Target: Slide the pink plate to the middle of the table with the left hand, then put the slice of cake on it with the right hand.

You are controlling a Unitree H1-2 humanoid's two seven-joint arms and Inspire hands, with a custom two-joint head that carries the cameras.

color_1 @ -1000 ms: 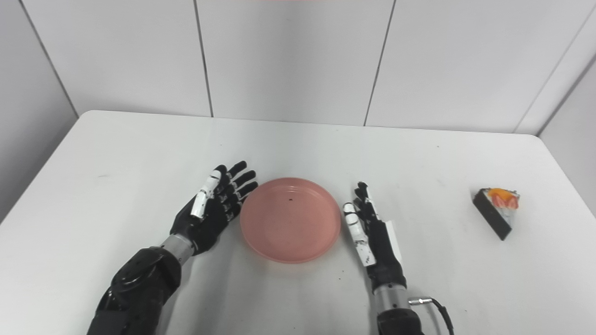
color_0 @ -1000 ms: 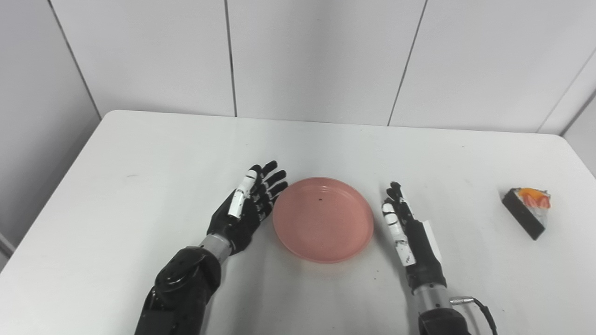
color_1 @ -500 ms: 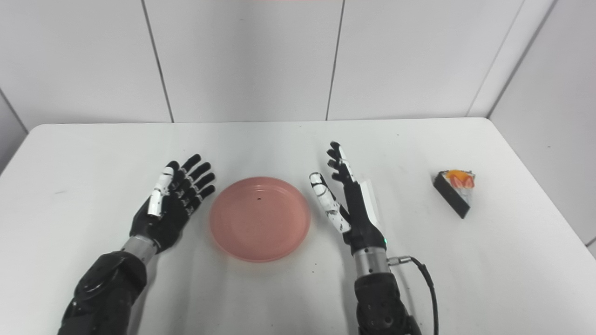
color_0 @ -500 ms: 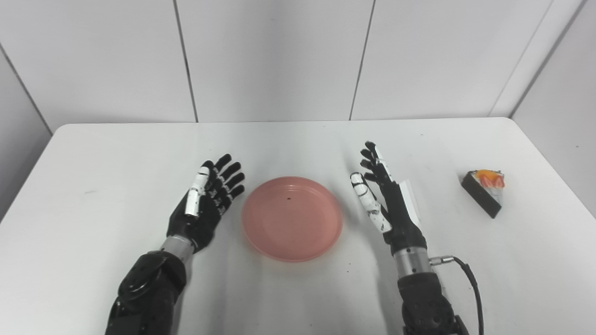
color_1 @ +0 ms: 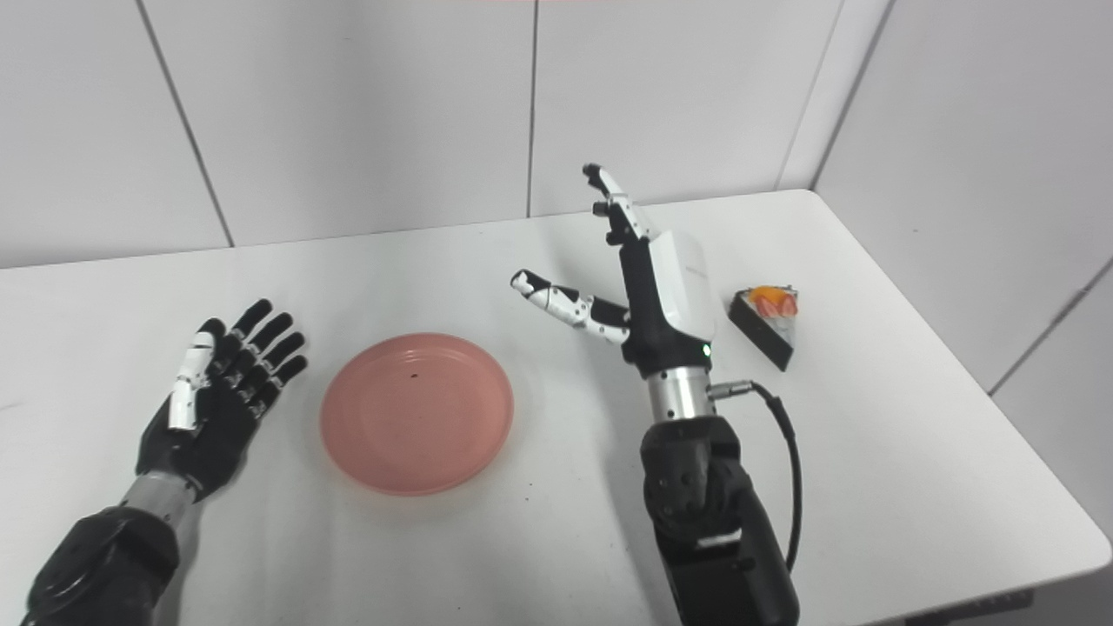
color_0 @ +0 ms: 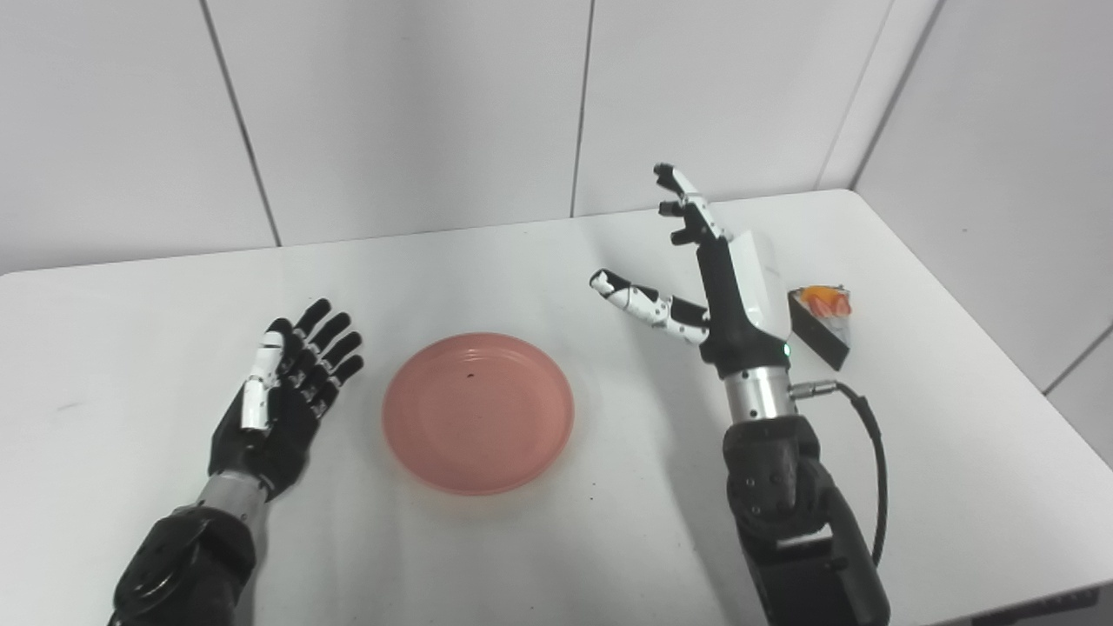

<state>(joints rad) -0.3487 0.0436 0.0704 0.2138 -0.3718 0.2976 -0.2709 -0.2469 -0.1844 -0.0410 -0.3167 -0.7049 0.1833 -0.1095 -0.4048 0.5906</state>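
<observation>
The pink plate point(color_0: 478, 411) lies flat on the white table, empty apart from a small dark speck. My left hand point(color_0: 283, 402) rests palm up to the plate's left, a short gap away, open with its fingers spread. My right hand point(color_0: 717, 278) is raised above the table to the right of the plate, open, fingers pointing up and thumb stretched toward the left. The slice of cake point(color_1: 765, 316), dark with white cream and orange-red fruit on top, sits on the table just right of that hand, apart from it.
The table's right edge point(color_1: 965, 382) runs close behind the cake, and its front right corner point(color_1: 1091, 543) is in view. A black cable point(color_1: 787, 487) loops from my right wrist. White wall panels point(color_0: 417, 113) stand behind the table.
The camera has turned right, shifting the whole picture left. My right hand has risen off the table and moved toward the cake, thumb spreading out. The left hand has drawn back to the left, and the plate has stayed put.
</observation>
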